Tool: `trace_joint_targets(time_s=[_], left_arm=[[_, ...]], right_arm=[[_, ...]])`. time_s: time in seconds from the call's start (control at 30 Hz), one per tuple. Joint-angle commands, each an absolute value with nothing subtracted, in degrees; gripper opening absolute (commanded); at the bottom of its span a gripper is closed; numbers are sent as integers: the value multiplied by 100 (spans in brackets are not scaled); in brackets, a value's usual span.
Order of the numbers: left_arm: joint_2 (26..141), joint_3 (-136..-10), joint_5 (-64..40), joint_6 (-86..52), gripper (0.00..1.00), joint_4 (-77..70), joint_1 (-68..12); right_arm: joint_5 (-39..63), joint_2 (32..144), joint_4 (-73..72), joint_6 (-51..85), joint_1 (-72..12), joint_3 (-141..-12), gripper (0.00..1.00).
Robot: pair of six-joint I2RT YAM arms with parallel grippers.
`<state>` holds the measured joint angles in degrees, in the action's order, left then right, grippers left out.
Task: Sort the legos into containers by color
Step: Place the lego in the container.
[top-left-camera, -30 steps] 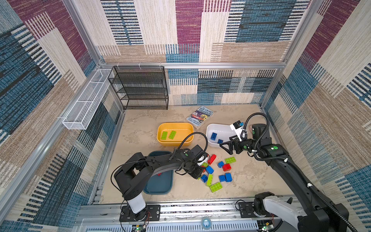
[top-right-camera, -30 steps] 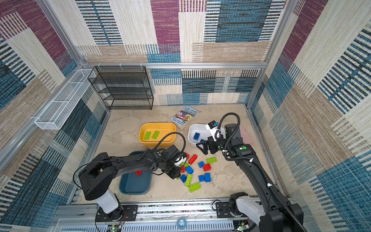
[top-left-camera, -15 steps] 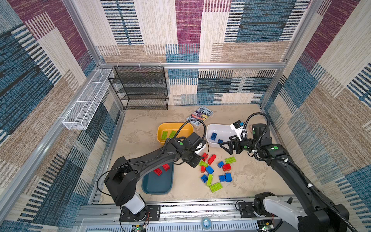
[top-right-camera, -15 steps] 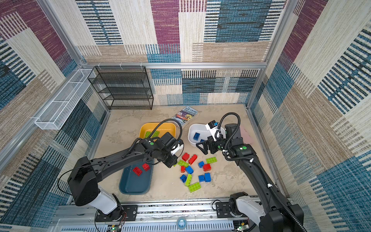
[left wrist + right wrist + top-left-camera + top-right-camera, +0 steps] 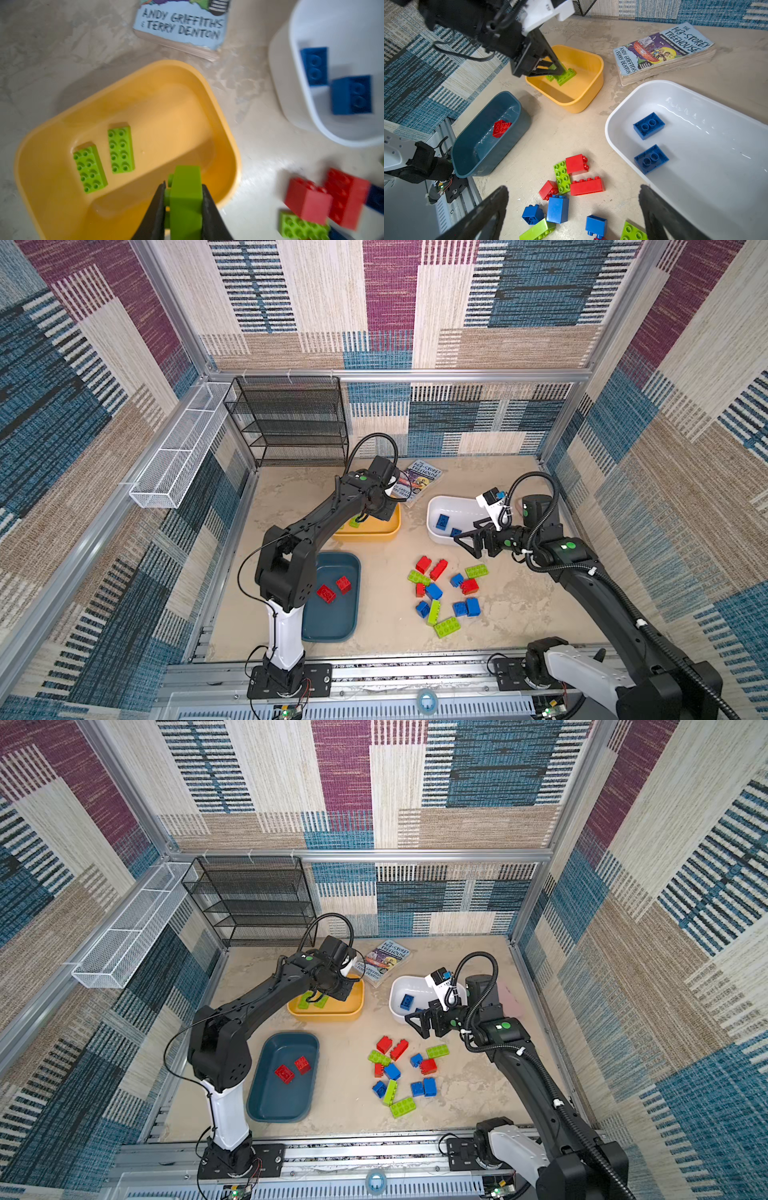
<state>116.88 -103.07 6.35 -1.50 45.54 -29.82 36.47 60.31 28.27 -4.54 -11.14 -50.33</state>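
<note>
Now left arm [image 5: 324,514] stretches over yellow bin [image 5: 218,116], left claw [image 5: 182,187] angled down, pinching green brick [image 5: 186,199] above it. Right arm [image 5: 582,572] bent, right claw [image 5: 573,188] spread wide, empty, pointing toward loose bricks [image 5: 434,591] beside white bin [image 5: 612,116]. Left wrist view shows two more green bricks [image 5: 120,149] flat in yellow bin, arm partly hiding them in top views. Book [image 5: 662,47] reads "THE 143-STOREY TREEHOUSE", "ANDY GRIFFITHS & TERRY DENTON".

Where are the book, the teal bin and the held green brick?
book [image 5: 662,48]: right wrist view, cover.
teal bin [image 5: 332,622]: in a top view, floor.
held green brick [image 5: 186,197]: left wrist view, side face.
</note>
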Motion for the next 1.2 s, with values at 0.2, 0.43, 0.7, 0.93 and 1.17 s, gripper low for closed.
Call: trace_joint_targets(time_s=[0.2, 0.43, 0.7, 0.93, 1.17], left_arm=[[12771, -11178, 1496, -207, 19, 4865, -2719], [12559, -11128, 1378, -263, 40, 4885, -2672], [11536, -10355, 624, -472, 59, 5171, -2713], [10280, -8880, -210, -1357, 59, 4886, -3220], [10028, -8277, -135, -2057, 61, 4167, -4217]], right_arm=[[3670, 6005, 2681, -438, -1116, -5024, 99], [3611, 5985, 2776, -467, -1116, -5069, 99], [3613, 6056, 2791, -496, -1114, -5174, 99], [3570, 6096, 2773, -519, -1116, -5172, 99], [3539, 6061, 2793, -544, -1116, -5151, 99]])
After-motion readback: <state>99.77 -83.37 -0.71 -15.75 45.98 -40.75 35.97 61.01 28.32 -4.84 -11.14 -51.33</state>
